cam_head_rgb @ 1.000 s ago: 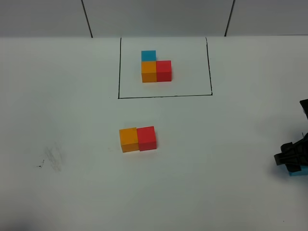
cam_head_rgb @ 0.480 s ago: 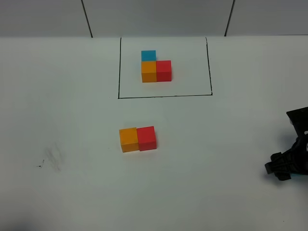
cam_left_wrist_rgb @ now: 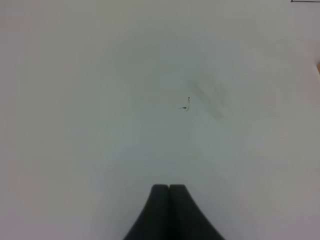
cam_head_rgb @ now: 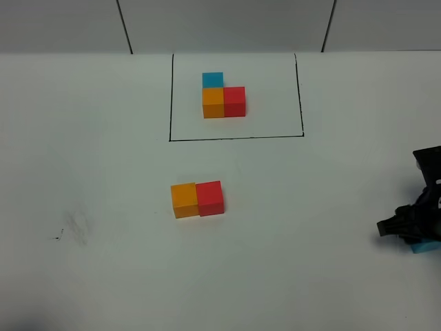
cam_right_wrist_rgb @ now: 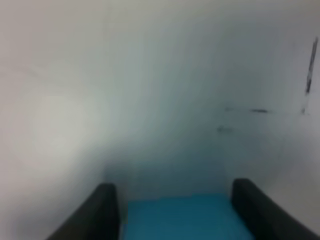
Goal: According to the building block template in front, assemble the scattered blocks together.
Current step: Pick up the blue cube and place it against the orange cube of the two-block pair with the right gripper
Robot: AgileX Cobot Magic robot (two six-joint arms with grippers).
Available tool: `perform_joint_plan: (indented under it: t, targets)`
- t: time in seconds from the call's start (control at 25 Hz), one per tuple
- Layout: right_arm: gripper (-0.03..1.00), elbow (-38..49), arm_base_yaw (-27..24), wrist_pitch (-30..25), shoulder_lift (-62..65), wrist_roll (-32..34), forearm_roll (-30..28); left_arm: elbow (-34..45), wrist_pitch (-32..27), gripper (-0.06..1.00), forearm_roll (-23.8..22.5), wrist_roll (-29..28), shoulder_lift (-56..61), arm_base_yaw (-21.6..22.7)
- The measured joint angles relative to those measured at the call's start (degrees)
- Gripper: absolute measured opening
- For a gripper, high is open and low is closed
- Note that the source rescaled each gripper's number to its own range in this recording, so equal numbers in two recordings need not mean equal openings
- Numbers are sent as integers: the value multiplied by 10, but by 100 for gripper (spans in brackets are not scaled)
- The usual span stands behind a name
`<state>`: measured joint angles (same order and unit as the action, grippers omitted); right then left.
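1. Two claws belonged to the rig, and only the right claw (cam_head_rgb: 412, 231) showed in the high view. It hung low over the counter (cam_head_rgb: 331, 207), well to the right of the building block template (cam_head_rgb: 224, 100) and nearer the robot than it.
2. Its arm was cut off by the picture's edge, so only a dark wrist and the claw itself could be made out.
3. Its jaws stood partly apart with the light blue cube (cam_right_wrist_rgb: 185, 217) between the two fingers (cam_right_wrist_rgb: 100, 210). The wrist view was too blurred to tell whether they pressed the cube or merely flanked it.
4. From above, that cube was mostly hidden under the claw, with only a blue corner peeking out.
5. The left claw (cam_left_wrist_rgb: 169, 192) was out of the high view. Its own camera showed the fingers pressed together on nothing, above bare counter with a faint grey smudge (cam_left_wrist_rgb: 207, 97).
6. The orange cube (cam_head_rgb: 184, 200) and red cube (cam_head_rgb: 209, 198) sat touching side by side, orange on the left. They lay nearer the robot than the template and outside its drawn frame (cam_head_rgb: 234, 138).
7. Inside that frame, the template's blue block sat behind its orange one, with its red one to the orange's right.
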<state>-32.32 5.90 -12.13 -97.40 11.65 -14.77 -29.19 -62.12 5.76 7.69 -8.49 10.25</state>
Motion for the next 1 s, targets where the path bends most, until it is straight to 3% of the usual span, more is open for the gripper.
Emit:
perform_joint_plan:
  t: [0.04, 0.52, 1.0]
  targets:
    - [46, 0, 0, 1, 0, 0, -1, 0, 0, 0, 0, 0, 0, 0]
    - [47, -3, 1, -1, 5, 0, -9, 0, 0, 0, 0, 0, 0, 0]
    - [47, -107, 58, -138, 93, -10, -14, 0, 0, 0, 0, 0, 0, 0]
